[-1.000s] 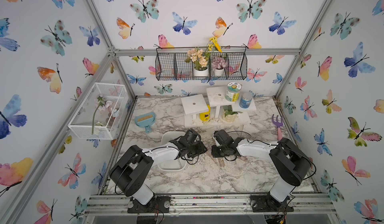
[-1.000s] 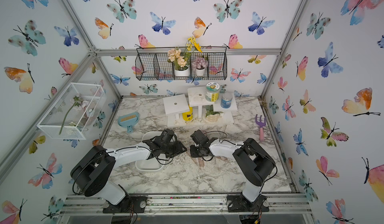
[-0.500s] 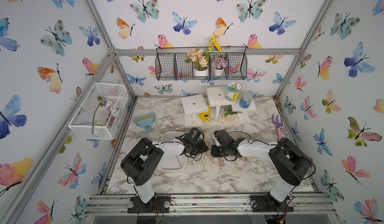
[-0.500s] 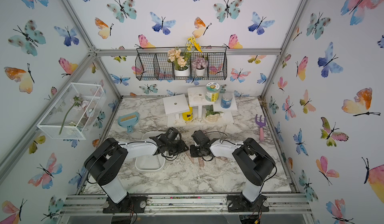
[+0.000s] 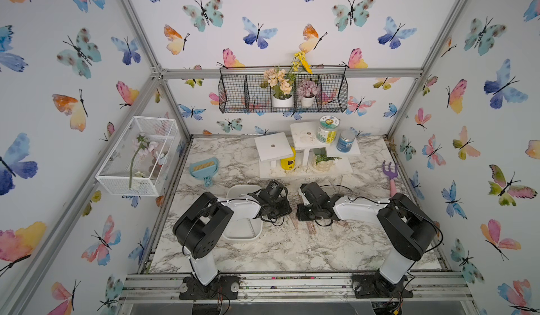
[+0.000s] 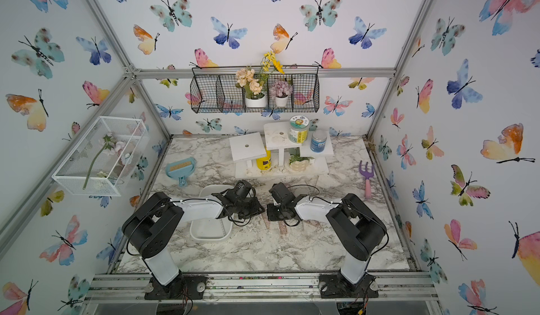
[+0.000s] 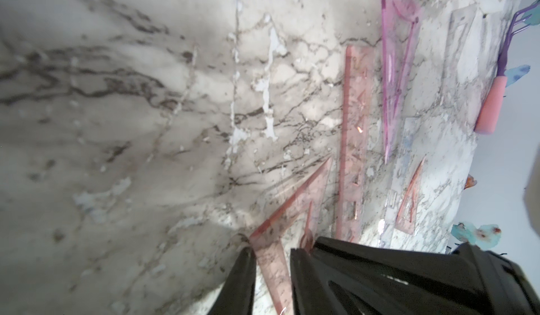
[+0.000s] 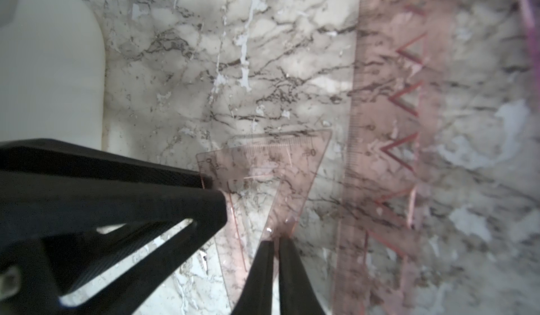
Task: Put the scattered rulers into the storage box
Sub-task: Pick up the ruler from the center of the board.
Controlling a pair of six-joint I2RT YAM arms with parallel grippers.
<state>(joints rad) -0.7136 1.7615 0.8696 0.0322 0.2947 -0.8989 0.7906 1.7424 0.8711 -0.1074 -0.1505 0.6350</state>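
Observation:
A pinkish triangular set square (image 8: 277, 164) lies between my two wrists, right of the white storage box (image 5: 245, 234). My right gripper (image 8: 276, 242) is shut on the rim of the set square's inner cut-out. My left gripper (image 7: 271, 258) straddles one band of the same set square (image 7: 292, 205). Its jaws are narrow, but marble shows beside the band. A long straight ruler (image 7: 353, 141), a purple set square (image 7: 397, 65) and a small pink triangle (image 7: 409, 202) lie flat farther right. In both top views the wrists hide the fingertips.
A purple-and-pink garden fork (image 5: 391, 176) lies at the right edge. A blue dustpan (image 5: 204, 167) sits behind the box, and a white stand with jars (image 5: 304, 152) is at the back. A white mesh basket (image 5: 137, 155) hangs on the left wall.
My left arm's elbow has swung right while its wrist stayed by the set square, and its jaws have narrowed around the band. The right arm has not moved.

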